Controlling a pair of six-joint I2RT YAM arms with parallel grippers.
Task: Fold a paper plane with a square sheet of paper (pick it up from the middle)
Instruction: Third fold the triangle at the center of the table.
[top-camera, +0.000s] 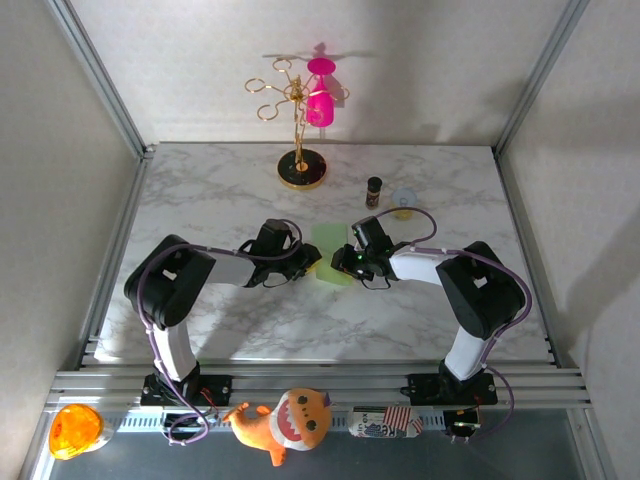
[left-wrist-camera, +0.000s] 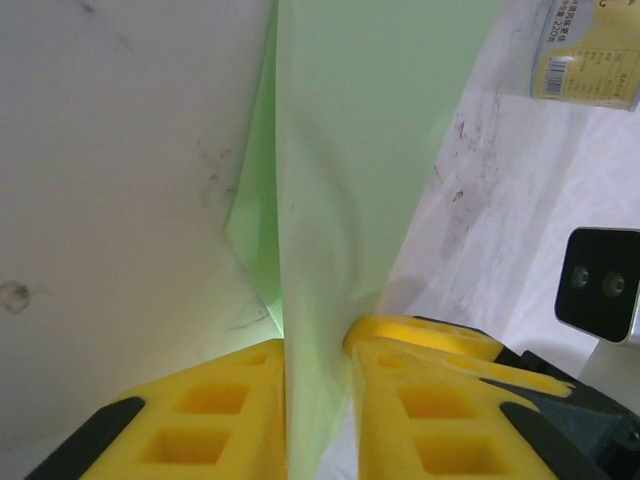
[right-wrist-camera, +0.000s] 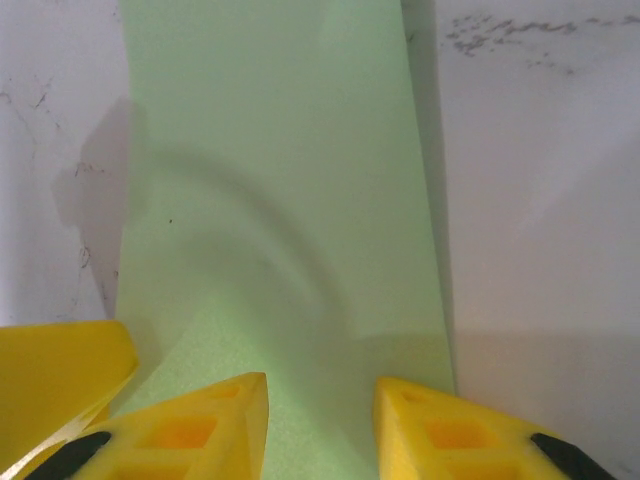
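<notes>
one tug could tear the square sheet of paper (left-wrist-camera: 350, 150): left gripper (left-wrist-camera: 318, 345) pinches its 9 o'clock edge, right gripper (right-wrist-camera: 322, 385) half-open above.

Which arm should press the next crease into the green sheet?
Right, I'd judge. The right gripper stands open over the flat sheet, free to press; the left gripper is pinched on its lifted fold.

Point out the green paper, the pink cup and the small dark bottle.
green paper (top-camera: 330, 248): top external view, on its bare middle.
pink cup (top-camera: 320, 108): top external view, on its side wall.
small dark bottle (top-camera: 374, 192): top external view, on its body below the cap.
</notes>
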